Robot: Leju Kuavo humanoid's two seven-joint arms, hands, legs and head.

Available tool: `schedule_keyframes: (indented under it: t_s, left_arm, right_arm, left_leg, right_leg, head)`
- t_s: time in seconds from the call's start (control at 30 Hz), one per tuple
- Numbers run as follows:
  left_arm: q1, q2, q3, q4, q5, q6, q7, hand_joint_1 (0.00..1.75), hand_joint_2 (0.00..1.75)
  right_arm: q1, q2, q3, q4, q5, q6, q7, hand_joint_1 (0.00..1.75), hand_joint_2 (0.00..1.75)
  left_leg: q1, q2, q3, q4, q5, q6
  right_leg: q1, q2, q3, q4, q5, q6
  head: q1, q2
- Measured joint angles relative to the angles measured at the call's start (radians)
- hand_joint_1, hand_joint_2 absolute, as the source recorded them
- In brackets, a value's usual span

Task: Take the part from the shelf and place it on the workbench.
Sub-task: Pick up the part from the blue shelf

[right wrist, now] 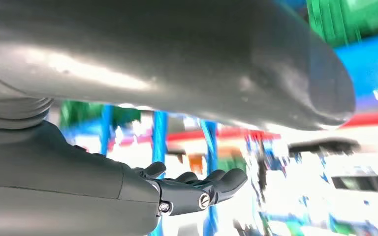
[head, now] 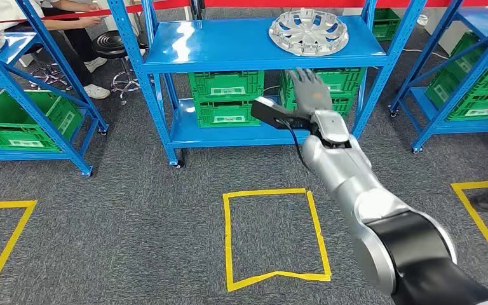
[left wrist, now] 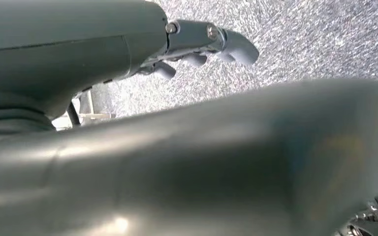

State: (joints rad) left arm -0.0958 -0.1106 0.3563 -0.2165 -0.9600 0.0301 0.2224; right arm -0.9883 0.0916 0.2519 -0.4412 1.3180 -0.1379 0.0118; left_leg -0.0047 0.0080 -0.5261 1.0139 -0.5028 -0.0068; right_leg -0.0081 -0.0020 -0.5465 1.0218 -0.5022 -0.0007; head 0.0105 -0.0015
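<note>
Green crates [head: 227, 95] under the part [head: 308, 30]; seated person [head: 51, 25] far left.

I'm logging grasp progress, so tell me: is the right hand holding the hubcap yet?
No. The right hand is raised with nothing in it, below the hubcap lying on the shelf.

We saw our left hand [left wrist: 204, 46] over grey speckled carpet [left wrist: 320, 39], its fingers [left wrist: 238, 46] extended and holding nothing. A thick grey thumb [left wrist: 202, 162] blurred across most of the picture.
</note>
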Motion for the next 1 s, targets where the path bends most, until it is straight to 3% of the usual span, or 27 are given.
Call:
schedule_keyframes:
  t_s: [0.27,0.57,0.7,0.8,0.87,0.93,0.97,1.0]
  left_arm:
    - [-0.024,-0.004,0.018,0.012,-0.075,-0.006,0.02,0.0,0.0]
    - [-0.031,-0.006,0.019,0.02,-0.114,-0.02,0.029,0.0,0.0]
    - [-0.031,-0.003,0.019,0.021,-0.122,-0.021,0.028,0.0,0.0]
    - [-0.031,0.0,0.018,0.022,-0.13,-0.023,0.022,0.0,0.0]
    - [-0.031,0.002,0.018,0.022,-0.134,-0.023,0.018,0.0,0.0]
    - [-0.03,0.004,0.018,0.022,-0.136,-0.024,0.016,0.0,0.0]
    - [-0.029,0.005,0.018,0.022,-0.136,-0.023,0.015,0.0,0.0]
    - [-0.028,0.005,0.018,0.022,-0.137,-0.023,0.014,0.0,0.0]
  right_arm:
    - [-0.111,0.006,0.155,-0.015,0.058,0.011,0.025,0.0,0.0]
    - [-0.122,-0.014,0.233,-0.019,0.021,0.006,0.047,0.0,0.0]
    - [-0.123,-0.023,0.257,-0.019,-0.008,0.003,0.053,0.0,0.0]
    - [-0.127,-0.029,0.271,-0.023,-0.031,-0.002,0.053,0.0,0.0]
    - [-0.131,-0.036,0.281,-0.026,-0.043,-0.008,0.052,0.0,0.0]
    - [-0.128,-0.046,0.292,-0.025,-0.055,-0.012,0.046,0.0,0.0]
    - [-0.124,-0.052,0.298,-0.025,-0.062,-0.013,0.043,0.0,0.0]
    - [-0.121,-0.057,0.304,-0.025,-0.069,-0.013,0.041,0.0,0.0]
  left_leg:
    - [0.0,0.0,0.0,0.001,0.0,0.0]
    - [-0.003,0.0,-0.008,0.01,0.0,0.002]
    - [-0.005,0.001,-0.015,0.015,-0.001,0.009]
    - [0.002,0.005,-0.012,-0.002,0.008,0.023]
    - [0.008,0.009,-0.008,-0.012,0.015,0.03]
    - [0.008,0.01,-0.01,-0.012,0.014,0.032]
    - [0.008,0.01,-0.009,-0.011,0.012,0.032]
    - [0.009,0.009,-0.009,-0.009,0.009,0.03]
  right_leg:
    - [0.0,0.0,0.0,0.0,0.0,0.0]
    - [-0.001,0.001,-0.005,-0.001,0.005,0.006]
    - [-0.002,0.001,-0.008,-0.002,0.009,0.013]
    - [-0.001,0.002,-0.015,0.006,0.004,0.022]
    - [-0.002,0.003,-0.057,0.083,-0.03,0.026]
    - [-0.003,0.004,-0.136,0.216,-0.075,0.03]
    - [-0.005,0.004,-0.168,0.261,-0.079,0.032]
    - [-0.007,0.004,-0.184,0.271,-0.065,0.033]
  head:
    - [0.0,0.0]
    - [0.0,0.0]
    - [0.0,0.0]
    - [0.001,0.0]
    - [0.002,0.0]
    - [0.002,0.0]
    - [0.002,0.0]
    - [0.003,0.0]
